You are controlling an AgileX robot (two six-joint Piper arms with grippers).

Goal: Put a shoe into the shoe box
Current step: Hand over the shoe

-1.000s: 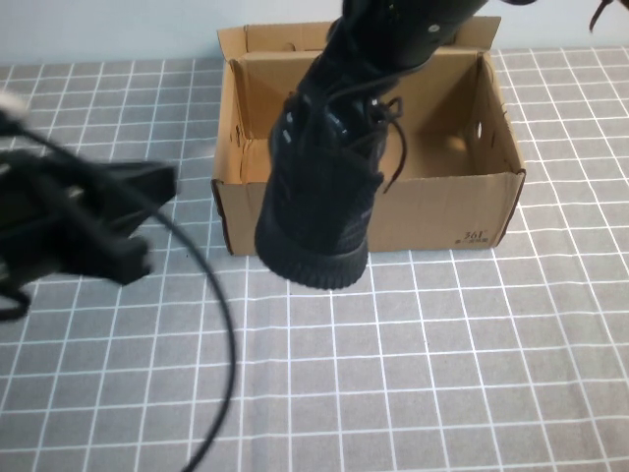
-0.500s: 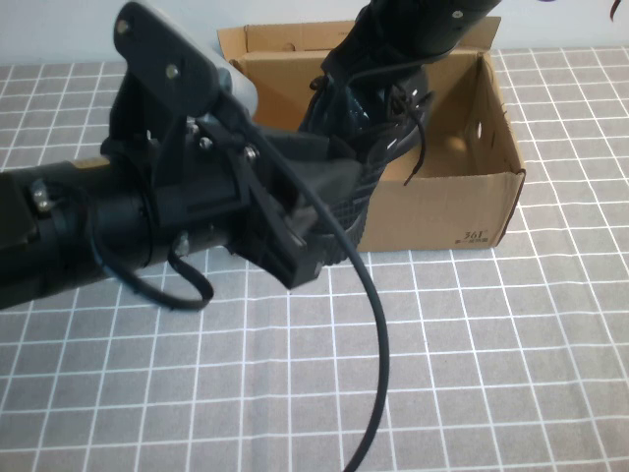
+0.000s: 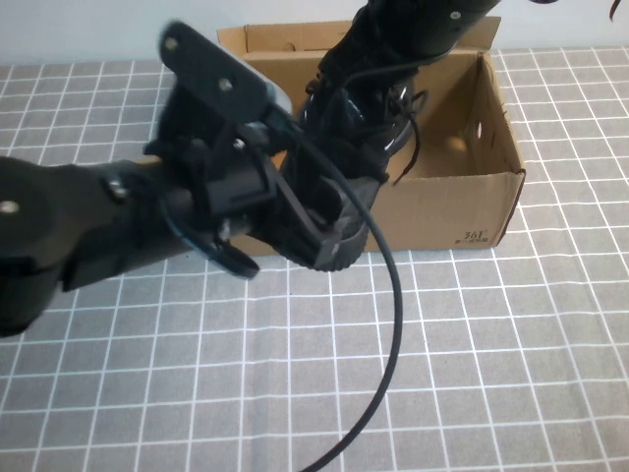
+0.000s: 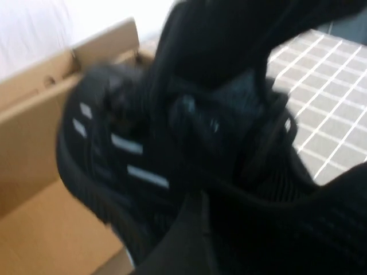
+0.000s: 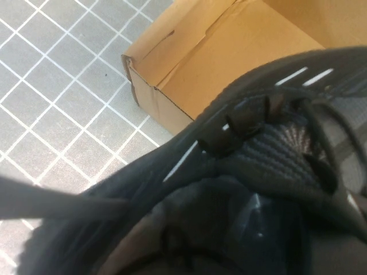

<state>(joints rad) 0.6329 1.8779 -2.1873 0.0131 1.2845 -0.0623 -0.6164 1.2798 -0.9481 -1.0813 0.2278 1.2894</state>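
The black knit shoe (image 3: 354,128) hangs heel-down over the front left wall of the brown cardboard shoe box (image 3: 462,211). My right gripper (image 3: 388,59) comes down from the top and is shut on the shoe's upper part. My left gripper (image 3: 319,231) reaches in from the left and sits against the shoe's heel and sole, in front of the box's front wall. The left wrist view shows the shoe (image 4: 132,160) with its white stripes close up and the box (image 4: 34,114) behind it. The right wrist view shows the shoe's laces (image 5: 269,149) and a box corner (image 5: 200,63).
A grey cloth with a white grid (image 3: 472,354) covers the table. A black cable (image 3: 388,334) from the left arm loops down to the front edge. The left arm (image 3: 79,226) fills the left middle of the high view.
My left arm has swung in from the far left up to the shoe's heel. The shoe has shifted a little back toward the box while the right gripper holds it.
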